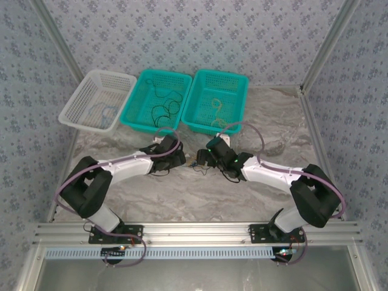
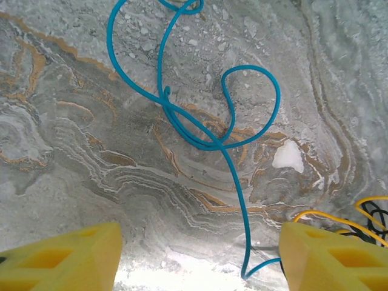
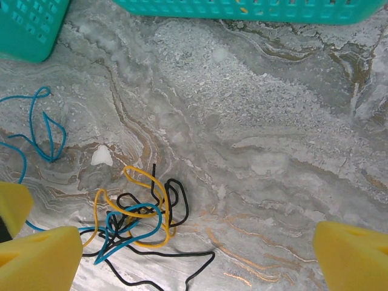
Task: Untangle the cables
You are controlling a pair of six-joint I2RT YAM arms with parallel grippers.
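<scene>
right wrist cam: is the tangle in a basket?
No, the tangle lies on the bare table, short of the teal baskets.

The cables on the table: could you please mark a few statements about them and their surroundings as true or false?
1. The tangle mixes yellow, black and blue cables. True.
2. The tangle lies inside a teal basket. False: it lies on the marbled table.
3. A blue cable runs between the fingers of the left gripper. True.
4. The right gripper is shut on a black cable. False: its fingers stand wide apart and hold nothing.
5. All three baskets are teal. False: the left basket is white.
</scene>
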